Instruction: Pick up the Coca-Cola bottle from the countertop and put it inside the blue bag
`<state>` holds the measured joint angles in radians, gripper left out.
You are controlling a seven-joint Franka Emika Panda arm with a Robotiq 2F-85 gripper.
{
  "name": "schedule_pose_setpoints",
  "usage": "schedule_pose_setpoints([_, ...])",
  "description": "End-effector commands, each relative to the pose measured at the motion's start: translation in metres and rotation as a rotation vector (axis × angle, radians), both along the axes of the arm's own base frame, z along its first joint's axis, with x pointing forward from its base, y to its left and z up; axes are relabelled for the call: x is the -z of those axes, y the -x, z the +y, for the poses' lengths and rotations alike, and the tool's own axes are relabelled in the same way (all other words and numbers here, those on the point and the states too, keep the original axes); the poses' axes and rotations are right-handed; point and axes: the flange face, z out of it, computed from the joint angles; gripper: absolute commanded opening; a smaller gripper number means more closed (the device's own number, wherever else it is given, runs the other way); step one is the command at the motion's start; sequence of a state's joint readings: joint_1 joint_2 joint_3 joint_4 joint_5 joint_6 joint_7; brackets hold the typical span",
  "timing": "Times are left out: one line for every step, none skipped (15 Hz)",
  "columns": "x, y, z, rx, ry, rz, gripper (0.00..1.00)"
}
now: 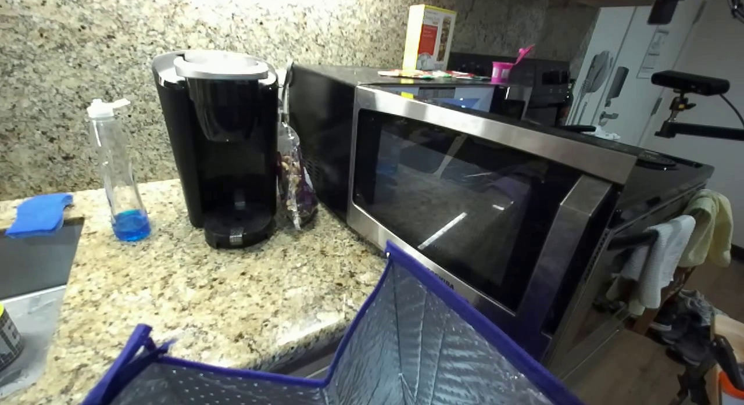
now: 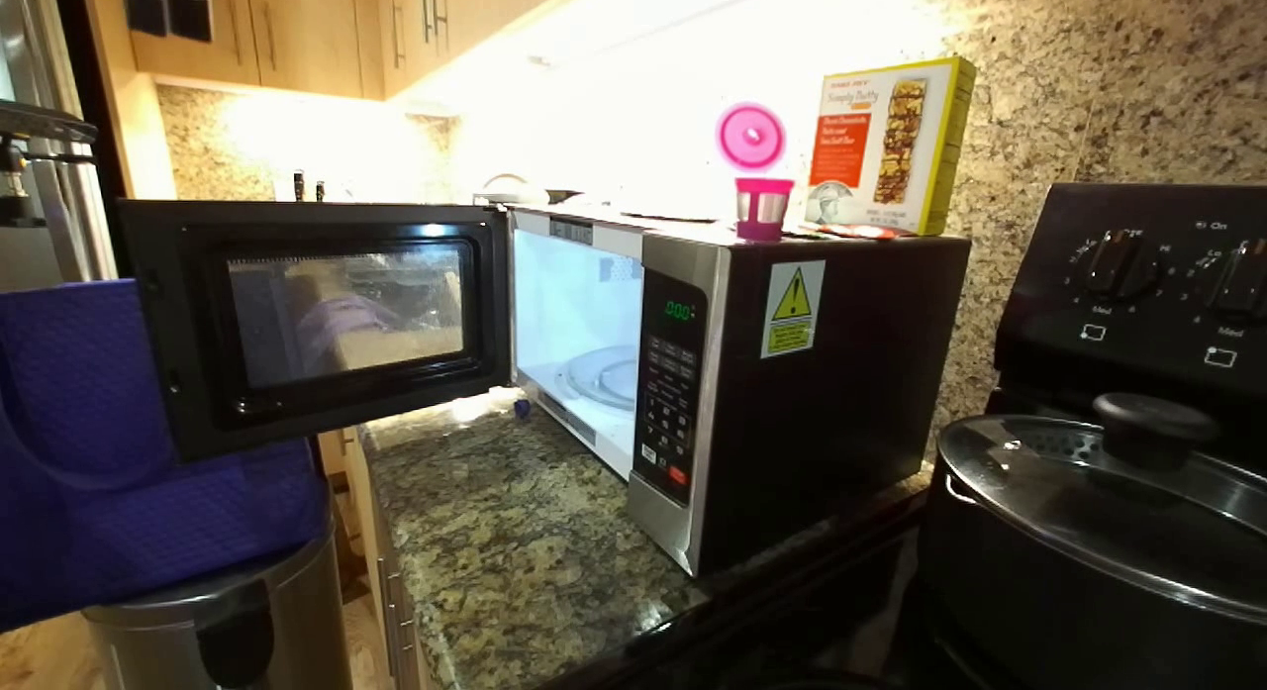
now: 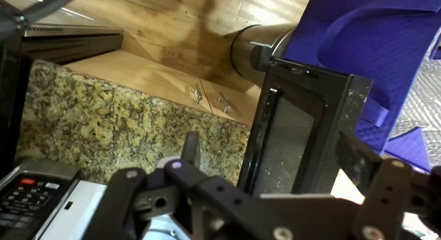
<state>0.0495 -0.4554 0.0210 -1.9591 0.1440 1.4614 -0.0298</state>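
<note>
In the wrist view we see the claw (image 3: 267, 143) with its fingers (image 3: 191, 148) spread wide apart, the microwave door (image 3: 289, 147) standing open past the front edge of the bench (image 3: 113, 123), and, beyond that same edge and beside the door, the blue bag (image 3: 365, 61) gaping, its silvery lining (image 3: 425, 95) in sight.

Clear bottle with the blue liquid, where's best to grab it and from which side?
I'd grip the bottle around its slim body, below the white cap, probably coming level across the countertop in front: it stands upright and slims upward, with the granite backsplash behind and the coffee maker to one side.
</note>
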Motion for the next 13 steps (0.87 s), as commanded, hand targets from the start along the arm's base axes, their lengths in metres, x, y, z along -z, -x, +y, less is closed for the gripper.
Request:
schedule_pose_setpoints([0.036, -0.015, -0.017, 0.047, -0.032, 0.079, 1.0])
schedule_pose_setpoints([0.046, -0.02, -0.021, 0.041, -0.041, 0.079, 1.0])
schedule_pose_setpoints([0.053, -0.024, -0.024, 0.039, -0.059, 0.073, 1.0])
schedule_pose_setpoints([0.06, -0.027, -0.025, 0.019, -0.066, 0.048, 1.0])
schedule_pose_setpoints([0.065, -0.032, -0.024, -0.034, -0.102, -0.016, 1.0])
schedule_pose_setpoints([0.07, -0.038, -0.021, -0.041, -0.123, -0.064, 1.0])
schedule_pose_setpoints([0.063, -0.037, -0.023, -0.001, -0.078, 0.002, 1.0])
schedule_pose_setpoints([0.068, -0.04, -0.023, -0.012, -0.091, -0.026, 1.0])
schedule_pose_setpoints([0.071, -0.041, -0.022, -0.018, -0.094, -0.034, 1.0])
schedule_pose_setpoints([0.072, -0.042, -0.021, -0.022, -0.095, -0.038, 1.0])
schedule_pose_setpoints([0.072, -0.041, -0.021, -0.024, -0.096, -0.039, 1.0])
schedule_pose_setpoints([0.071, -0.041, -0.02, -0.025, -0.096, -0.04, 1.0])
schedule_pose_setpoints([0.071, -0.041, -0.02, -0.026, -0.096, -0.041, 1.0])
